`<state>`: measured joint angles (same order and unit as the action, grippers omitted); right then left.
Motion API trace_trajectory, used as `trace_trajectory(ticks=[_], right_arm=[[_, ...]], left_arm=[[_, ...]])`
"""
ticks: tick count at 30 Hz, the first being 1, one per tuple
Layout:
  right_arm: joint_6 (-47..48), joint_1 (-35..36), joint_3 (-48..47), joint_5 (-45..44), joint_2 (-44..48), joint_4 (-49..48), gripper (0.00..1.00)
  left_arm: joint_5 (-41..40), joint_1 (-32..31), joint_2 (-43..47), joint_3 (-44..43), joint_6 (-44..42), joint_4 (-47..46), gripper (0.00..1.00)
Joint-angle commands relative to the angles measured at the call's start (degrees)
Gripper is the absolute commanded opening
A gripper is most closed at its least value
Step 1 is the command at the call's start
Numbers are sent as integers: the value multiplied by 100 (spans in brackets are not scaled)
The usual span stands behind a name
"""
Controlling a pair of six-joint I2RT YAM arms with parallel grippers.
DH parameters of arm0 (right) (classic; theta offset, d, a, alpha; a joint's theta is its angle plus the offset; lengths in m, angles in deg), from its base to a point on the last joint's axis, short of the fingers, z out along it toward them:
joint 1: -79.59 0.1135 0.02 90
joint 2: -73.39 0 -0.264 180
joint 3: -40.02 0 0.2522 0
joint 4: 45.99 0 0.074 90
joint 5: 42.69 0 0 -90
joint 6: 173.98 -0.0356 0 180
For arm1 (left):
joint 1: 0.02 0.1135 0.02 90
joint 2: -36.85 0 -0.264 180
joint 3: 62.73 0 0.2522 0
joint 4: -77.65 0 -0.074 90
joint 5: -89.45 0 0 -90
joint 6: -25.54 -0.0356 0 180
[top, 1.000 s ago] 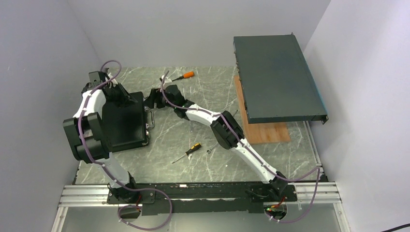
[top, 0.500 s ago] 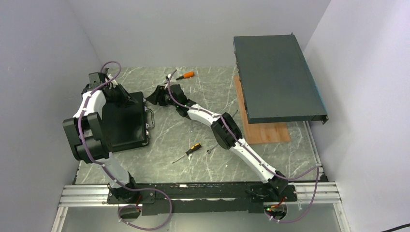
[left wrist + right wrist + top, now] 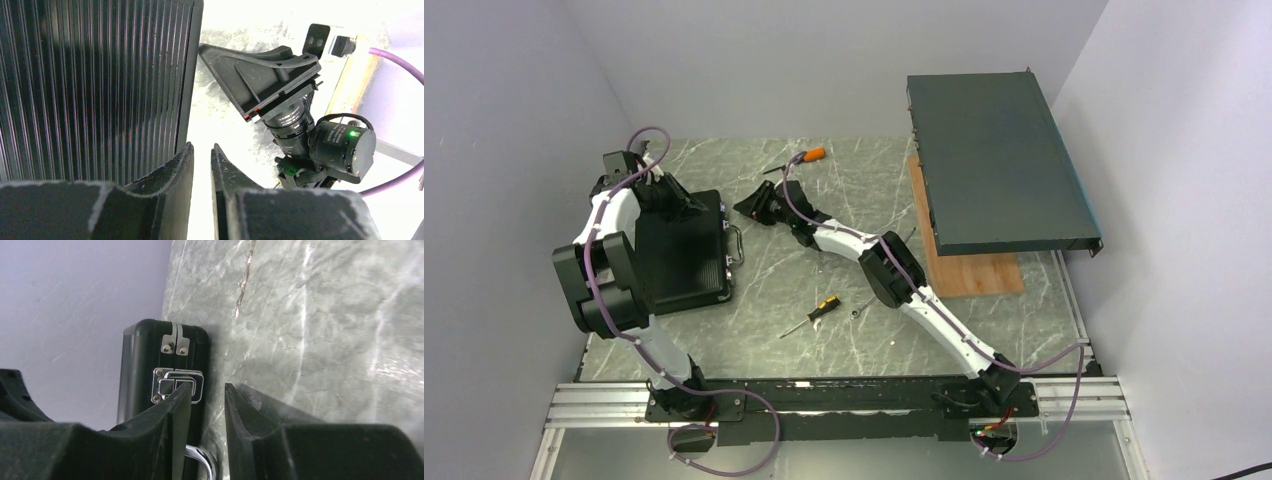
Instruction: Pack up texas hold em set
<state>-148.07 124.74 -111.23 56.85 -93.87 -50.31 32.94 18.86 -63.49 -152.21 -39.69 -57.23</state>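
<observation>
The texas hold em set's black case (image 3: 679, 258) lies shut on the table's left side, its ribbed lid (image 3: 90, 85) up. Its metal handle (image 3: 736, 245) faces right. The right wrist view shows the case's front side with a shut chrome latch (image 3: 170, 385) and part of the handle (image 3: 202, 462). My left gripper (image 3: 694, 207) hovers over the case's far right corner, jaws (image 3: 202, 150) a narrow slit apart, nothing between them. Just right of that corner my right gripper (image 3: 746, 207) stands off the case, its jaws (image 3: 207, 387) slightly apart and empty. No chips show.
An orange-handled screwdriver (image 3: 809, 155) lies at the back. A yellow-and-black one (image 3: 819, 308) lies in front beside a small metal part (image 3: 854, 313). At the right, a large dark flat box (image 3: 994, 160) rests over a wooden board (image 3: 972, 272).
My right gripper has drawn back from the case's latch side toward the right and its jaws have narrowed. The left arm has barely shifted.
</observation>
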Motion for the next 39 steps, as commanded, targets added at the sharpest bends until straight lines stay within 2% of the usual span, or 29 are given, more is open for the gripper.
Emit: trace_trajectory(ticks=[1, 6, 11, 19, 23, 30, 35, 39], right_arm=[[-309, -121, 503, -22, -142, 1000, 35], [17, -85, 510, 116, -99, 1050, 43], [811, -98, 346, 67, 86, 1624, 49], [2589, -86, 1318, -478, 1408, 2724, 62], [3290, -67, 2460, -918, 2467, 2995, 71], [3999, 70, 4723, -1521, 4573, 2852, 84], [4359, 294, 5646, -1080, 5632, 2839, 89], [4451, 630, 6352, -1327, 6549, 3022, 94]], left_arm=[[250, 49, 152, 73, 58, -223, 24], [265, 59, 181, 105, 71, -272, 25], [299, 62, 205, 152, 80, -344, 27], [185, -190, 436, 169, -106, -352, 39], [-47, -547, 717, 138, -348, -290, 44], [-609, -1344, 1455, 325, -805, -352, 50], [-1082, -1660, 2011, 507, -1049, -526, 54], [-1373, -2043, 2556, 734, -1243, -785, 55]])
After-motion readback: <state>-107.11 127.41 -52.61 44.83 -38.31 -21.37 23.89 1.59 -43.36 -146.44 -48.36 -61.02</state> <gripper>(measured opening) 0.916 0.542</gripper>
